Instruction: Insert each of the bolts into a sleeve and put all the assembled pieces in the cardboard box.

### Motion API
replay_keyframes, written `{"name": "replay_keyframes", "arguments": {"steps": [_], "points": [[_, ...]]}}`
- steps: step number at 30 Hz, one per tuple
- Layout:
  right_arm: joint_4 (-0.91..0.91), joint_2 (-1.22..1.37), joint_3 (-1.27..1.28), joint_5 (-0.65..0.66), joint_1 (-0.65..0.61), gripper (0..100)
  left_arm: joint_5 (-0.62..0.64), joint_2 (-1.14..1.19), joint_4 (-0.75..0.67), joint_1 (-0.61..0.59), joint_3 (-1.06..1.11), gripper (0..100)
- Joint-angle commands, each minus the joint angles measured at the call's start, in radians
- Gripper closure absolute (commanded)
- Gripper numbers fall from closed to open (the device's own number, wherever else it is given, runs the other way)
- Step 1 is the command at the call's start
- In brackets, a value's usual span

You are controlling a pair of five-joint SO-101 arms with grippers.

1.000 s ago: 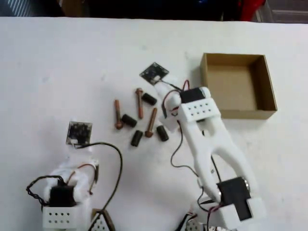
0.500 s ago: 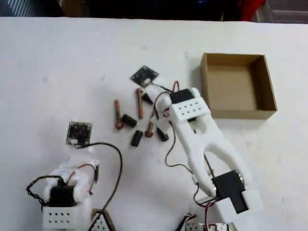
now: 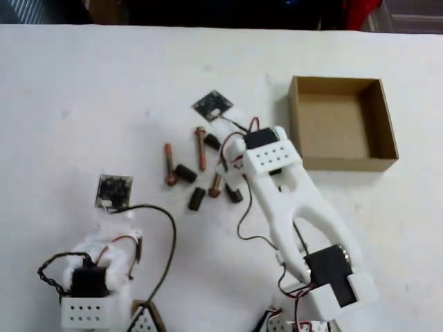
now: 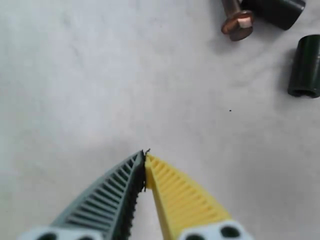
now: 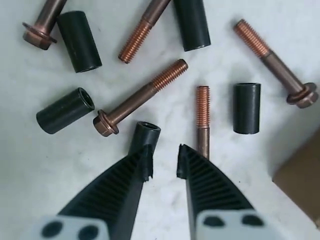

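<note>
The long copper-coloured metal bolts [image 5: 142, 95] and the short black tube sleeves [image 5: 65, 110] lie loose and mixed up near the middle of the white table [image 3: 83, 69]. As far as I can see, no bolt sits inside a sleeve. The square brown cardboard box [image 3: 346, 164] stands toward the table's right edge, and it has nothing in it. So the job looks not started: every piece has to be put together and dropped in. The right gripper [image 5: 164, 160] hangs over the pile, fingers a little apart, holding nothing. The left gripper [image 4: 145, 159] sits by the near left corner, pinched closed, holding nothing.
</note>
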Motion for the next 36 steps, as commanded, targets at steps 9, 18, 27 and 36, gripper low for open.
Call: {"name": "replay_keyframes", "arguments": {"steps": [9, 18, 27, 36], "points": [[0.051, 0.004, -0.037, -0.084, -0.031, 81.2, 0.011, -0.007, -0.025, -0.007, -0.003, 98], [0.012, 0.13, -0.041, -0.075, -0.039, 82.9, 0.011, -0.007, -0.025, -0.007, -0.003, 98], [-0.004, 0.142, -0.035, -0.084, -0.076, 82.9, 0.011, -0.007, -0.025, -0.007, -0.003, 98], [-0.047, 0.252, -0.044, -0.084, -0.065, 82.9, 0.011, -0.007, -0.025, -0.007, -0.003, 98]]}}
